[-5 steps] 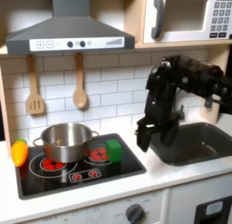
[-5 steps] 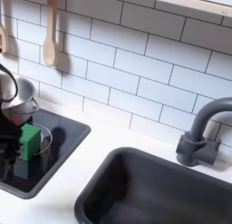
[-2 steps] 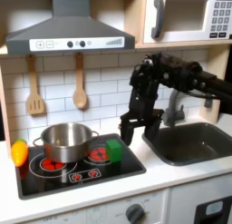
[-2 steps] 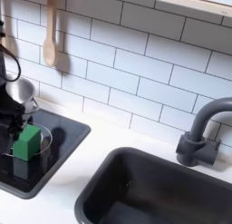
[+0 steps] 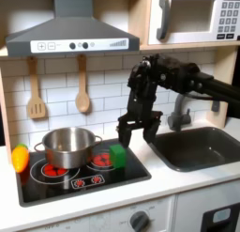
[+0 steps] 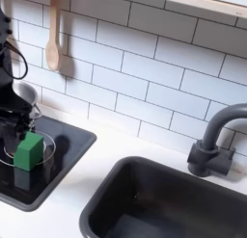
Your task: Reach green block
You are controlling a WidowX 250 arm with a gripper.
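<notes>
— Where's the green block (image 5: 118, 156)?

— On the black toy hob (image 5: 82, 170), at three o'clock from the steel pot (image 5: 67, 146) in the first exterior view. The second exterior view has the green block (image 6: 29, 152) on the same hob (image 6: 58, 155).

— And the end effector (image 5: 134, 131)?

— Just above the block at about one o'clock, fingers spread wide, empty.

— The surroundings?

— A white bench (image 5: 178, 185) with a dark sink (image 5: 202, 147), white tiled wall (image 6: 145, 73), and wooden utensils (image 5: 82, 85) hanging under the hood (image 5: 70, 34).
</notes>
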